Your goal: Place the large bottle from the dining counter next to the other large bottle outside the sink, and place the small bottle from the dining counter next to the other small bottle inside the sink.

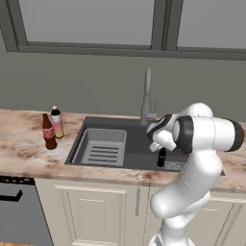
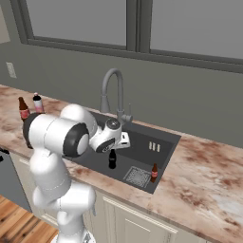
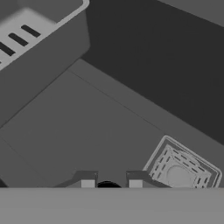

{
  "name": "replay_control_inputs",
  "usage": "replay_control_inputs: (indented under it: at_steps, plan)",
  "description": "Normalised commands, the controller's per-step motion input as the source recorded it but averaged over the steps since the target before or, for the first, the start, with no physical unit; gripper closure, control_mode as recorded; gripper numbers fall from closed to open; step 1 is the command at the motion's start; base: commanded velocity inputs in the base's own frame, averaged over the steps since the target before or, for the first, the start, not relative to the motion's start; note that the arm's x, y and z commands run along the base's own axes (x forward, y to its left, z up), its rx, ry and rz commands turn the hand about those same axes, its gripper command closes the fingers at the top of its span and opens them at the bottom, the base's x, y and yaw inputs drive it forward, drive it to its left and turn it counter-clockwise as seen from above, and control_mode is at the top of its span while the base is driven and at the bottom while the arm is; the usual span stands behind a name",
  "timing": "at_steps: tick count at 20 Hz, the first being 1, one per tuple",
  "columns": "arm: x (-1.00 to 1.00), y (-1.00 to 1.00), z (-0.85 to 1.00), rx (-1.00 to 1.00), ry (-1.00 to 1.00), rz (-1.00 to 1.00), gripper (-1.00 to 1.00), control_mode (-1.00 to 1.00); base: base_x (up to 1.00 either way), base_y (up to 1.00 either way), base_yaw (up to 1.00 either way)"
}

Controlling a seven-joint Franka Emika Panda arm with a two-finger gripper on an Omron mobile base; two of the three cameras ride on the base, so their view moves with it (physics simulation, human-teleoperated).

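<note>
- Small black bottle (image 2: 112,159) upright inside sink (image 1: 139,144), neck pinched between gripper (image 3: 111,184) fingers, near drain grate (image 3: 181,173).
- Another small brown bottle (image 2: 154,173) stands in basin's corner.
- Brown large bottle (image 1: 48,132) just beside pinkish white-capped bottle (image 1: 57,122) on countertop (image 1: 29,149), left of sink.

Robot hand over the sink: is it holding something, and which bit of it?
Yes. The end effector holds the small black bottle by the top of its neck, hanging upright in the sink.
</note>
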Motion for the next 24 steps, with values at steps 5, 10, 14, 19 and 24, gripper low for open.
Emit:
replay_control_inputs:
  at_steps: [5,10,14,19,24]
  plan:
    - [0.19,0.00,-0.21,0.01,0.00,0.00,1.00,-1.00,0.00,0.00,0.00]
    - [0.20,0.00,-0.24,0.01,0.00,0.00,1.00,-1.00,0.00,0.00,0.00]
    - [0.23,0.00,-0.24,0.01,0.00,0.00,1.00,-1.00,0.00,0.00,0.00]
    - [0.21,0.00,-0.23,0.01,0.00,0.00,1.00,-1.00,0.00,0.00,0.00]
    - [0.21,0.00,-0.25,0.01,0.00,0.00,1.00,-1.00,0.00,0.00,0.00]
